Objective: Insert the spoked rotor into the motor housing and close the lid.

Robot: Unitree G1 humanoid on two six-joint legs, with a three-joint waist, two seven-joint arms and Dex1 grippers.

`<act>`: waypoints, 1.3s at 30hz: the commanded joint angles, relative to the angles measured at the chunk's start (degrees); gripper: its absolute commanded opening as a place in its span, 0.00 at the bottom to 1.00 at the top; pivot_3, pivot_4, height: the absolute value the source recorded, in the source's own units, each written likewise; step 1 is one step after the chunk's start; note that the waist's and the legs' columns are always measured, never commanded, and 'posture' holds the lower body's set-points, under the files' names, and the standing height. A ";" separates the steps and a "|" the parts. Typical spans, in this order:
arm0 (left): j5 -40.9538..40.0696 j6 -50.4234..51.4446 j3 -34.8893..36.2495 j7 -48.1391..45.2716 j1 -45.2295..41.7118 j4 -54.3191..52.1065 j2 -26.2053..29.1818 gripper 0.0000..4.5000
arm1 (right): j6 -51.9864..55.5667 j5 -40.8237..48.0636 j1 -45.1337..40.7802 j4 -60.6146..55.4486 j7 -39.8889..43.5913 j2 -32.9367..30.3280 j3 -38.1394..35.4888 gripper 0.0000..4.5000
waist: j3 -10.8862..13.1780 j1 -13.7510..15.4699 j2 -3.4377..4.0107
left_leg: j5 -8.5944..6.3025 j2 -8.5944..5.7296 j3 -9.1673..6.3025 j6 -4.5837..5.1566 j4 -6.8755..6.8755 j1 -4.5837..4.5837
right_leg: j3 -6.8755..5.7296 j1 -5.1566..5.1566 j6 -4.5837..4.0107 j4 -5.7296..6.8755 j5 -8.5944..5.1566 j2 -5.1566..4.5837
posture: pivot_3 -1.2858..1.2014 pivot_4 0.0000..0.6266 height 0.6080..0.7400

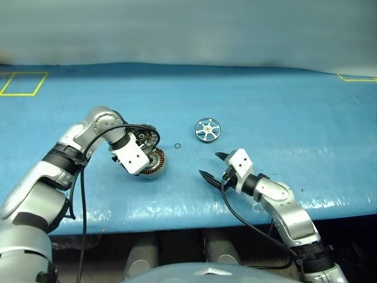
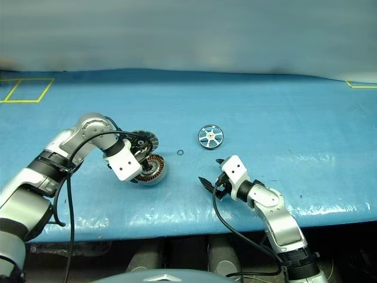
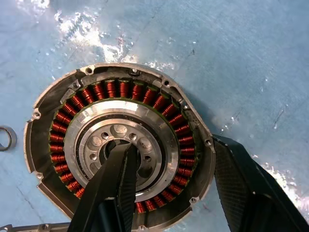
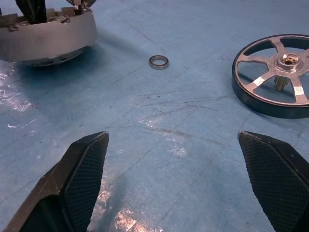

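The motor housing (image 3: 96,92) is a round grey cup with copper windings, lying open side up on the blue table. My left gripper (image 3: 172,145) points down on it, one finger in its dark centre and the other against the outer rim, shut on its wall. The lid (image 2: 144,140) stands tilted up behind the housing, toothed rim showing. The spoked rotor (image 1: 207,130) lies flat to the right of the housing, untouched. My right gripper (image 1: 212,165) hovers low, open and empty, near the front edge with the rotor (image 4: 280,72) beyond its fingertips.
A tiny thin ring (image 1: 178,145) lies loose between the housing and the rotor. The blue table (image 1: 265,94) stretches wide behind them, with yellow tape marks (image 1: 23,82) at the far left corner. The table's front edge runs just below both arms.
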 commanded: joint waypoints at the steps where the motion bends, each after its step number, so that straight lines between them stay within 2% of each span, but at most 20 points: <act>1: 1.56 -4.55 0.54 2.42 -3.10 2.40 -1.64 0.47 | -1.01 0.50 0.00 -1.04 0.23 -0.32 -1.07 1.00 | 0.00 0.00 0.00 | 0.00 0.00 0.00 0.00 0.00 -0.01 | 0.00 0.00 0.00 0.00 0.00 0.00 | 0.52 0.24 1.00; 9: 3.26 -6.48 -0.31 2.53 -3.77 4.16 -4.37 0.47 | -1.36 0.48 0.12 -0.75 0.03 0.09 -1.14 1.00 | 0.01 -0.04 -0.01 | 0.00 -0.01 -0.02 0.00 0.00 -0.03 | 0.00 -0.01 0.03 -0.01 0.02 0.00 | 0.52 0.24 1.00; 17: 1.98 -7.89 -2.83 -0.27 -3.70 2.83 -3.92 0.47 | -1.99 0.22 -0.15 0.10 0.07 0.47 -0.72 1.00 | 0.00 -0.07 -0.01 | 0.00 -0.01 -0.01 0.00 0.00 -0.01 | 0.01 0.00 0.03 0.00 0.02 0.00 | 0.52 0.24 1.00; 23: 0.87 -10.58 -2.00 1.26 -3.89 2.68 -4.64 0.86 | -2.17 -0.04 -0.46 0.30 0.03 0.92 -0.34 1.00 | 0.01 -0.07 -0.01 | 0.00 -0.01 -0.01 0.00 0.01 -0.01 | 0.01 0.00 0.03 0.00 0.01 0.00 | 0.52 0.24 1.00; 25: -1.11 -9.85 -1.96 0.22 -3.50 1.89 -4.29 0.86 | -2.52 0.00 -0.46 0.42 -0.09 1.16 -0.45 1.00 | 0.01 -0.04 -0.01 | 0.00 -0.01 -0.02 0.00 0.00 -0.01 | 0.01 0.00 0.02 0.00 0.01 0.00 | 0.52 0.24 1.00; 30: -6.24 -7.91 -2.07 -0.29 -3.47 -0.28 -1.46 0.86 | -3.17 0.30 -0.54 1.17 -0.21 1.83 -0.86 1.00 | 0.01 -0.07 -0.01 | 0.00 -0.01 -0.02 0.00 0.00 -0.02 | 0.01 0.00 0.03 0.00 0.01 0.00 | 0.52 0.24 1.00; 34: -11.96 -3.94 -2.74 -0.29 -2.88 -6.00 3.68 0.86 | -3.83 1.50 -1.07 2.00 0.48 2.87 -1.12 1.00 | 0.01 -0.30 -0.01 | 0.00 0.03 -0.02 0.00 0.00 0.00 | 0.01 -0.01 0.02 0.02 0.01 0.02 | 0.52 0.24 1.00; 39: -22.45 14.64 0.42 -0.29 1.43 -18.67 10.05 0.86 | -4.30 0.41 -4.46 4.09 -1.33 4.94 -0.75 1.00 | 0.02 -0.58 0.01 | 0.00 0.04 -0.01 0.00 -0.01 0.02 | 0.02 0.00 0.00 0.05 0.00 0.01 | 0.52 0.24 1.00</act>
